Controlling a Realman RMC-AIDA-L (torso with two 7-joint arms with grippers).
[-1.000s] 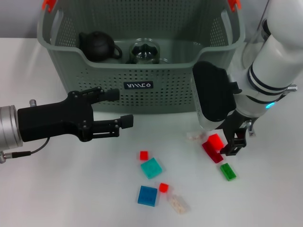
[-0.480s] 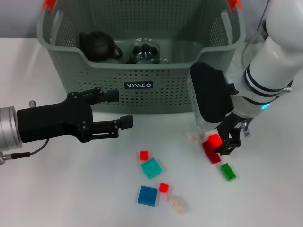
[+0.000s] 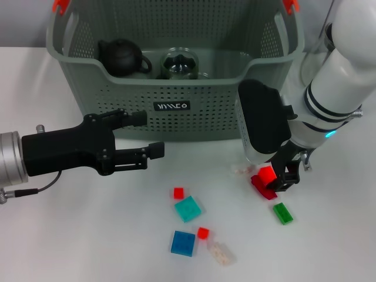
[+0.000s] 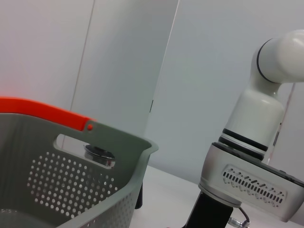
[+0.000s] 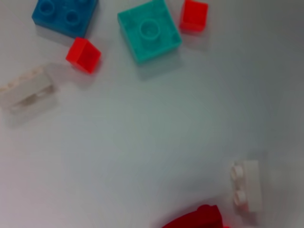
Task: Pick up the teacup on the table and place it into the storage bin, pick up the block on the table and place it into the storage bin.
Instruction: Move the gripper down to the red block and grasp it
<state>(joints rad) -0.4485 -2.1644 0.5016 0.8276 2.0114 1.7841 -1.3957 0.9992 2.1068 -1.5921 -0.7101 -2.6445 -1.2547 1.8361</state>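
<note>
White tabletop (image 3: 88, 235) fills the scene, with a pale wall behind it. At the far edge stands the storage bin (image 3: 176, 117), a large grey-green perforated basket with orange-red handle tips and a small black label on its front wall. Inside the bin sit a black teapot (image 3: 121, 57) and, just beside it, a clear glass teacup (image 3: 179, 63).

Low over the table in front of the bin's right corner, the right gripper (image 3: 271, 179) has its dark jaws part open beside a bright red block (image 3: 267, 174). Under it lies a darker red block (image 3: 261, 187), and a small clear block (image 3: 239, 170) rests next to that.

Scattered on the table nearer the robot are a green block (image 3: 282, 213), a teal block (image 3: 187, 208), a blue block (image 3: 183, 243), 2 small red blocks (image 3: 178, 192) and (image 3: 202, 233), and another clear block (image 3: 221, 253).

Level with the bin's front wall hovers the left gripper (image 3: 148, 134), a black unit reaching in from the left side. Its jaws are apart and hold nothing.
</note>
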